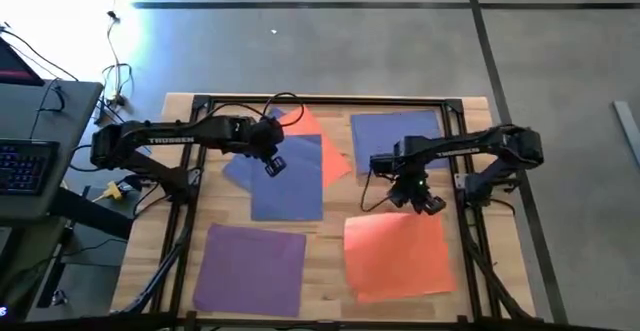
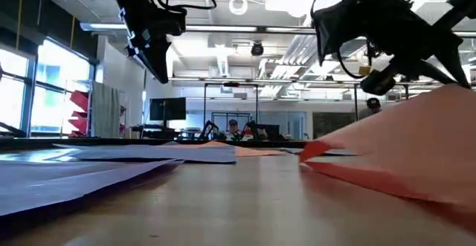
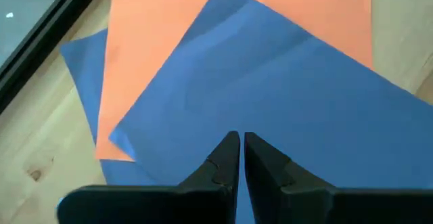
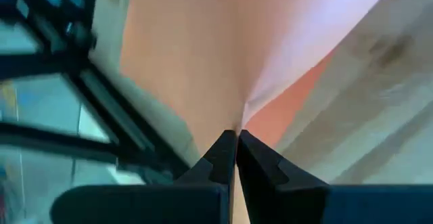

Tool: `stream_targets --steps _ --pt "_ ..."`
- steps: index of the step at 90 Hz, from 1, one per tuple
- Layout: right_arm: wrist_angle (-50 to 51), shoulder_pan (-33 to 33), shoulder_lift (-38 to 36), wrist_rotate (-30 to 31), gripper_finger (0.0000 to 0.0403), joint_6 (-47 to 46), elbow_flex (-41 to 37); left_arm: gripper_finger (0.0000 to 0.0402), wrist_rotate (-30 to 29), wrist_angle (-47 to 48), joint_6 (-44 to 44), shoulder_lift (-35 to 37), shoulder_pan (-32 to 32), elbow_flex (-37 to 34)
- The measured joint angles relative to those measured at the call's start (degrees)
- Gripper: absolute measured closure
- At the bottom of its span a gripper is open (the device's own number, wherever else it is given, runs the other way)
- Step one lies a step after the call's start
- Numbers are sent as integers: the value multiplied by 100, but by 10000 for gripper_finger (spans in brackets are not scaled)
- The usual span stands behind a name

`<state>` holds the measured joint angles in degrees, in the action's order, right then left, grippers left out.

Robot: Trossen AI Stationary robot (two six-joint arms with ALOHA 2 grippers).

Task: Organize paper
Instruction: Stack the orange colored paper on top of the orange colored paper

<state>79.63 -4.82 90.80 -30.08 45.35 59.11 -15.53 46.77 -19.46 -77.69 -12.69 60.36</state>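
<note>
Orange paper (image 4: 203,61) between right gripper (image 4: 236,137) fingertips.

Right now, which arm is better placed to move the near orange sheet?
Right. The right gripper is shut on the orange sheet, pinching its far edge so it lifts off the table. The left gripper hangs shut over the blue sheet, holding nothing.

A light wooden table (image 1: 330,246) with a black metal frame carries square matte paper sheets: a purple sheet (image 1: 250,268) at the front left, an orange sheet (image 1: 397,255) at the front right, a blue sheet (image 1: 395,136) at the back right, and overlapping blue sheets (image 1: 288,181) and an orange sheet (image 1: 312,129) at the back centre.
</note>
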Motion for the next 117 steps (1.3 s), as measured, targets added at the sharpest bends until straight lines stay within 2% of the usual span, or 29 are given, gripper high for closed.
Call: stream_targets --steps 21,36,52,62,70,86,105,117 --pt "125 190 -33 -20 403 316 26 402 0 4 2 0 0 0" --pt "382 271 -117 -274 403 413 336 402 57 4 7 2 2 0" --pt "539 374 -129 -164 403 925 28 402 105 -24 7 0 2 0" --pt "340 504 -127 -110 403 959 -279 402 105 -26 7 0 2 0" --pt "124 623 -127 192 403 972 -445 402 105 -29 7 0 2 0" --pt "-629 738 -127 444 403 763 -513 402 87 -40 9 0 1 0" --pt "-748 746 -127 449 403 769 34 402 137 -33 11 0 0 0" --pt "-750 734 -127 -23 403 869 564 402 153 -33 9 0 2 0"
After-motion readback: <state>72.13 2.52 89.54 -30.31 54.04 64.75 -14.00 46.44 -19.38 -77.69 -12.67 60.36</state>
